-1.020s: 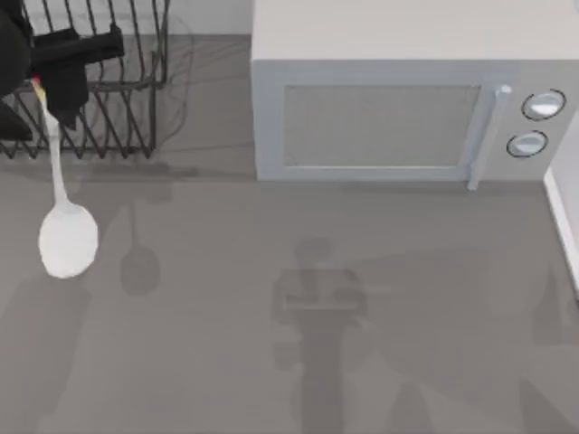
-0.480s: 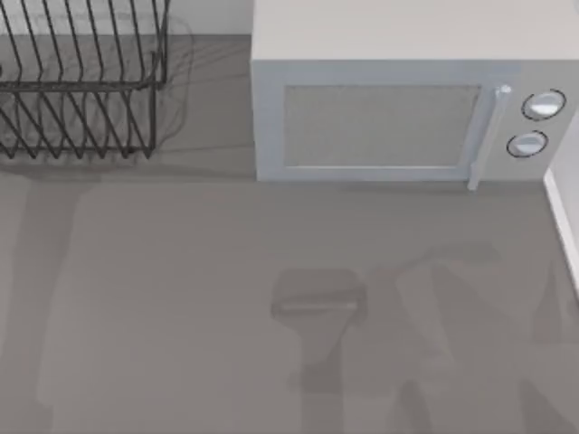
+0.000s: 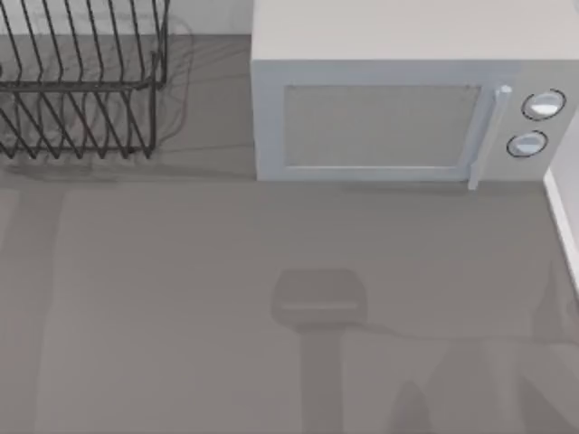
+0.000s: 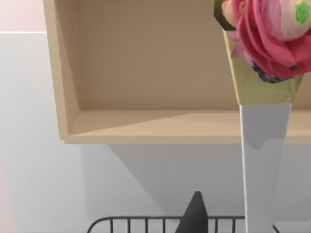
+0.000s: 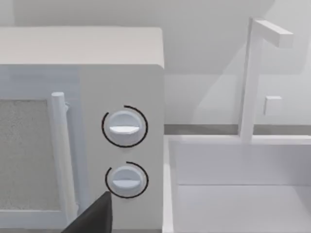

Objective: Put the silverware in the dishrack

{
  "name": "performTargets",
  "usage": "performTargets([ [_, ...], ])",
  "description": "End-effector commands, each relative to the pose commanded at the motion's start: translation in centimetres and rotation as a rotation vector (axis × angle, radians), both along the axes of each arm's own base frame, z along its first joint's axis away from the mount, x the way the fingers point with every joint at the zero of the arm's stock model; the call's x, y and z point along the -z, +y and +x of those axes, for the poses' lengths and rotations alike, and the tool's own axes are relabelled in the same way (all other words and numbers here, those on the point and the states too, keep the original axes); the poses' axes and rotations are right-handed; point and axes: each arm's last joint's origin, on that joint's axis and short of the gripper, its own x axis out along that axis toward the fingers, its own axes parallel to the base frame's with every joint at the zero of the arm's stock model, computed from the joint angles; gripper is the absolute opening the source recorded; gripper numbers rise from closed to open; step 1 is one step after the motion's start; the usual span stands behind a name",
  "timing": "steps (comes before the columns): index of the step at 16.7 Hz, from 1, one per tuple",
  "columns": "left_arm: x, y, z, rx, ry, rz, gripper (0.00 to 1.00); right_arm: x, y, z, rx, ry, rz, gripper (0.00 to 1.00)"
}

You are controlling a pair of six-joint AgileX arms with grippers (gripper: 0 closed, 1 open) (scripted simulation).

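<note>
a second ago my left hand hung over the dishrack [image 3: 81, 81] at the tabletop's far left corner, with the white spoon dangling from it over the tabletop's left edge. hand and spoon have both left the top view since. in my left wrist view the spoon's handle [image 4: 265, 170] now stands upright above the rack's top rail [image 4: 146, 221]. the shadows on the tabletop [image 3: 181, 298] have shifted.

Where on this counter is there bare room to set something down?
The grey countertop lies bare in front of the black wire dishrack and the grey microwave. A narrow bare strip runs between those two. The back edge is crowded by both.
</note>
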Motion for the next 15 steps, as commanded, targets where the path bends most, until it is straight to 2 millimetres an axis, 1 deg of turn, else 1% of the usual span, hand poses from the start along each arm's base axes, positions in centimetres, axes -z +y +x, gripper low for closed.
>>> performTargets([
  [3, -0.1, 0.0, 0.1, 0.001, 0.000, 0.000, 0.00, 0.0, 0.0, 0.0, 0.000, 0.000, 0.000, 1.00],
  [4, 0.0, 0.0, 0.4, 0.002, 0.000, 0.000, 0.00, 0.0, 0.0, 0.0, 0.000, 0.000, 0.000, 1.00],
  [6, 0.5, 0.2, 2.2, 0.002, 0.002, 0.000, 0.00, 0.0, 0.0, 0.0, 0.000, 0.000, 0.000, 1.00],
  [8, 1.6, 0.5, 5.0, 0.001, 0.006, -0.002, 0.00, 0.0, 0.0, 0.0, 0.000, 0.000, 0.000, 1.00],
  [10, 3.5, 0.8, 8.6, -0.001, 0.010, -0.002, 0.00, 0.0, 0.0, 0.0, 0.000, 0.000, 0.000, 1.00],
  [13, 7.9, 1.0, 13.8, -0.002, 0.007, 0.000, 0.00, 0.0, 0.0, 0.0, 0.000, 0.000, 0.000, 1.00],
  [15, 11.2, 0.8, 16.4, -0.002, -0.004, 0.002, 0.00, 0.0, 0.0, 0.0, 0.000, 0.000, 0.000, 1.00],
])
